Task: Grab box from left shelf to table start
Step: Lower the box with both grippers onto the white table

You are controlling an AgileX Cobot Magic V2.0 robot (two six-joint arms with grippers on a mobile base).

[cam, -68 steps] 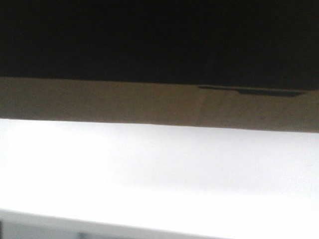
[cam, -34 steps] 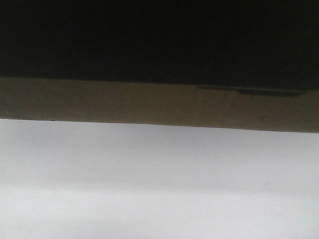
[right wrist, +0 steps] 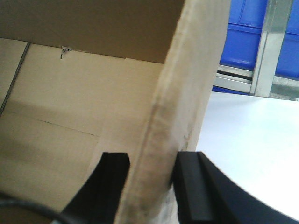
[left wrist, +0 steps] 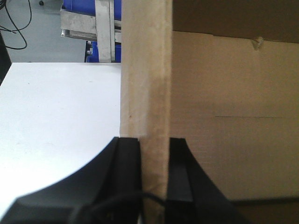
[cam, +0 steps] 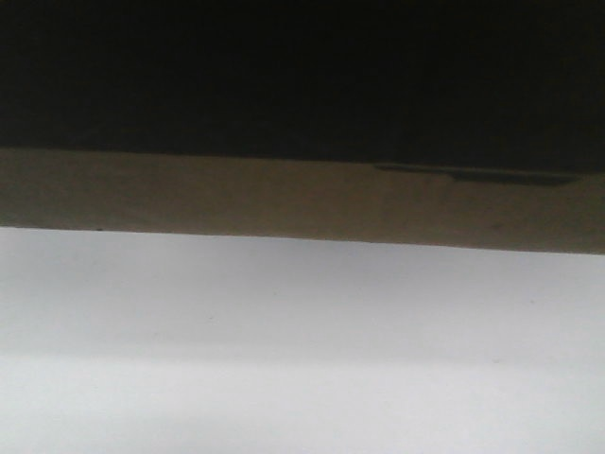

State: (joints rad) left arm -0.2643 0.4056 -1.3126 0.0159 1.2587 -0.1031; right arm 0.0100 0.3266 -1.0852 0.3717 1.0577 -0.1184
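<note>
Cardboard box edges clamped between left fingers and right fingers; white table alongside.

A large brown corrugated cardboard box is shown upright over the plain white table, with its dark, shadowed side filling the upper front view. Whether its lower edge touches the table cannot be told. One side wall is pinched by the left gripper, the opposite wall by the right gripper. The shelf's silver metal frame is seen beyond the table.
</note>
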